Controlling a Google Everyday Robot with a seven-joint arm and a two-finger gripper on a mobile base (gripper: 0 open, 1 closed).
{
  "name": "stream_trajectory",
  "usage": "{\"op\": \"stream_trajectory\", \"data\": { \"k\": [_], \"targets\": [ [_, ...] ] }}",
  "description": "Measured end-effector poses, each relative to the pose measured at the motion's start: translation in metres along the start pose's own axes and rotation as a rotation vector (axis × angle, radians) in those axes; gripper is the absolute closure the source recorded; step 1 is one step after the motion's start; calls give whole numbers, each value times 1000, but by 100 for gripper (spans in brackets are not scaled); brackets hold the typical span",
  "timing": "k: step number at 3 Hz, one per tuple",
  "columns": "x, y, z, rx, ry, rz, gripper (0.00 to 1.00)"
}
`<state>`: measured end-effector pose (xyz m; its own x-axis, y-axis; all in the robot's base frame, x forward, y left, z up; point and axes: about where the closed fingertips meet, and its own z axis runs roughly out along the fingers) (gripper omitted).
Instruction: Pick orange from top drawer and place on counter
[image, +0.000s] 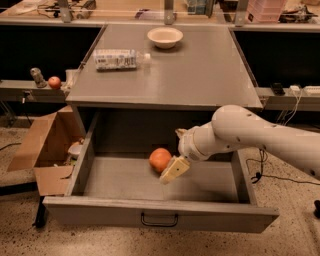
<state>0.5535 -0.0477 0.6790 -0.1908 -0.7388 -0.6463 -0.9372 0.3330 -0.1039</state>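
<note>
The orange (159, 158) lies on the floor of the open top drawer (120, 181), near its middle. The drawer is pulled out from under the grey counter (200, 75), and its black handle (159, 220) shows on the front panel. My gripper (173, 170) reaches in from the right on a white arm, inside the drawer. Its tan fingertip sits right beside the orange on the orange's right, at or near touching.
On the counter lie a plastic bottle (117, 59) on its side and a white bowl (165, 37). A brown cardboard box (42, 145) stands on the floor left of the drawer. A small red fruit (54, 82) sits on a shelf at the left.
</note>
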Motion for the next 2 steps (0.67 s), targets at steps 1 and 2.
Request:
{"op": "stream_trajectory", "data": {
  "k": [1, 2],
  "targets": [
    [-4, 5, 23, -14, 7, 10, 0],
    [-4, 7, 35, -21, 13, 18, 0]
  ]
}}
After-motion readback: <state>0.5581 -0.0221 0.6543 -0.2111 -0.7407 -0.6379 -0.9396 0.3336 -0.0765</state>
